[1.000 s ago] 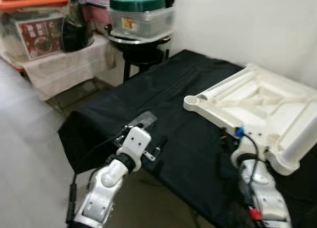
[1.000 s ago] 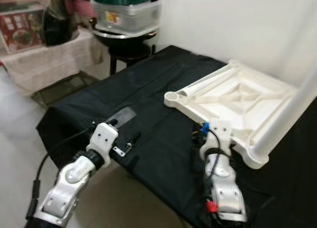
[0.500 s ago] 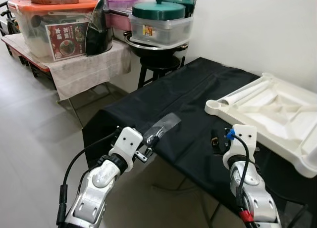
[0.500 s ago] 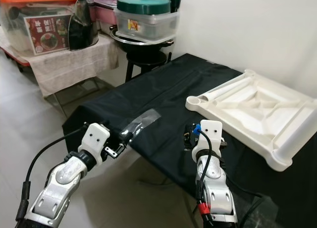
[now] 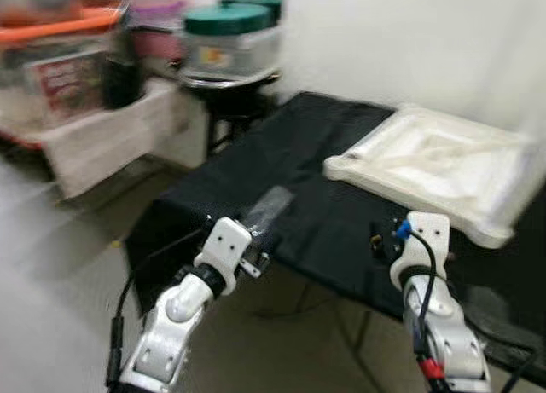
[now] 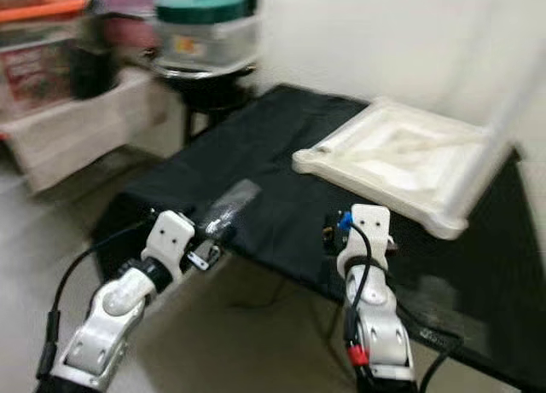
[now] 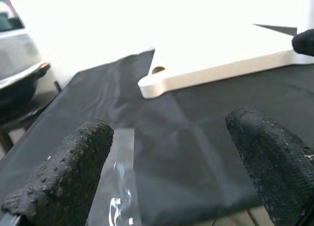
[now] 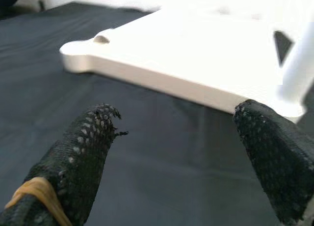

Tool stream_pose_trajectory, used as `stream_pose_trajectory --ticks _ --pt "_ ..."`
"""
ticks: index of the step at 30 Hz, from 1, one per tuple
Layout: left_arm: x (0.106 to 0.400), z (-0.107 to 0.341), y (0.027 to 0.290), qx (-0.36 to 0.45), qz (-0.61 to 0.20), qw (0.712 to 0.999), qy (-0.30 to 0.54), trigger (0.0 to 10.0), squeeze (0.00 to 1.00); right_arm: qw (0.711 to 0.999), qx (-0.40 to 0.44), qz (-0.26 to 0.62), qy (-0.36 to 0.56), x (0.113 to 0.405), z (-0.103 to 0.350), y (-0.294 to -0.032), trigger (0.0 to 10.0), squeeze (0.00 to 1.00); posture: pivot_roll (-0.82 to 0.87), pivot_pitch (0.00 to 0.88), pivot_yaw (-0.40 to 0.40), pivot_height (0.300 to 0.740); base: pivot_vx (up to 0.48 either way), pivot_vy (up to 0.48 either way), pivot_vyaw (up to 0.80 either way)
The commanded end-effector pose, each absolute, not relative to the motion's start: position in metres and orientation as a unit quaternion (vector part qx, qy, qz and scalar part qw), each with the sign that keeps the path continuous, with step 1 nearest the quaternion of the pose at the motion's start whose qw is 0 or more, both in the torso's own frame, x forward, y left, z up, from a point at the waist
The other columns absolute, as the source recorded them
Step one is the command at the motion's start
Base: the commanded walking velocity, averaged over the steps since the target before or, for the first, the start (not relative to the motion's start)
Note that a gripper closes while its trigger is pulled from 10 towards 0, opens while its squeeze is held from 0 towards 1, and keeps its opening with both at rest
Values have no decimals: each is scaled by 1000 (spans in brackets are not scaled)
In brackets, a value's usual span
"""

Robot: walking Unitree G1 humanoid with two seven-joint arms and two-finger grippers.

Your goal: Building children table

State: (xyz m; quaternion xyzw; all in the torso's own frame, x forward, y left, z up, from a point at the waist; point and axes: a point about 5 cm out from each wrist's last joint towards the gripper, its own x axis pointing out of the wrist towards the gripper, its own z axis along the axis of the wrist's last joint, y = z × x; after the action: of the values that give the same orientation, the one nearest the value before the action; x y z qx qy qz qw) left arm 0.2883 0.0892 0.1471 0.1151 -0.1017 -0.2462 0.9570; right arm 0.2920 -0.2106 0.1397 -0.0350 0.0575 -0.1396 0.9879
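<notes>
The room was a domestic space with a pale wall, and a table [image 5: 341, 231] draped in black cloth stood before the robot. Beyond its far corner sat a lidded container with a green top [image 5: 229, 37] on a dark stand, beside a cloth-covered shelf of storage boxes [image 5: 60, 78]. Both head views were blurred.

The white children's tabletop [image 5: 435, 167] lay underside up on the cloth, ahead of the right hand [image 8: 181, 152] and apart from it. One pale leg [image 6: 503, 112] appeared to stand at its near right corner; blur prevented confirmation. A round empty leg socket [image 7: 158, 69] showed at the near left corner. A strip of clear tape or film [image 5: 269, 207] lay on the cloth just ahead of the left hand [image 7: 169, 157].

Both hands were released and empty, with a wide gap between the fingers [image 7: 73, 162] of each, and both hovered over the near edge of the table.

Assessment: assembly was at an early stage. At most one leg seemed fitted; the remaining sockets awaited legs, and no loose legs could be identified.

The head views gave the overall layout and arm positions. The wrist views alone resolved the open socket, the tabletop's thick rim and the finger spacing.
</notes>
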Motion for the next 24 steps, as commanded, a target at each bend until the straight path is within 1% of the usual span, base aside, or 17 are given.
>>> stream_pose_trajectory --ticks 1,3,15,19,24 --pt "290 146 95 115 -238 959 -97 10000 0 990 -32 -127 55 295 140 -204 10000 0 23 0 -57 740 401 0 -494" --pt "290 147 95 114 -238 960 -98 10000 0 990 -33 -127 54 296 141 -204 10000 0 23 0 -57 740 401 0 -494" --pt "289 146 94 112 -239 959 -100 10000 0 991 -42 -119 48 298 142 -199 10000 0 29 0 -61 740 362 0 0" --pt "289 146 94 112 -239 959 -99 10000 0 991 -42 -119 48 298 142 -199 10000 0 29 0 -61 740 262 0 0" --pt "289 145 93 115 -238 960 -96 10000 0 992 -45 -114 41 303 146 -199 10000 0 28 0 -62 740 0 0 0"
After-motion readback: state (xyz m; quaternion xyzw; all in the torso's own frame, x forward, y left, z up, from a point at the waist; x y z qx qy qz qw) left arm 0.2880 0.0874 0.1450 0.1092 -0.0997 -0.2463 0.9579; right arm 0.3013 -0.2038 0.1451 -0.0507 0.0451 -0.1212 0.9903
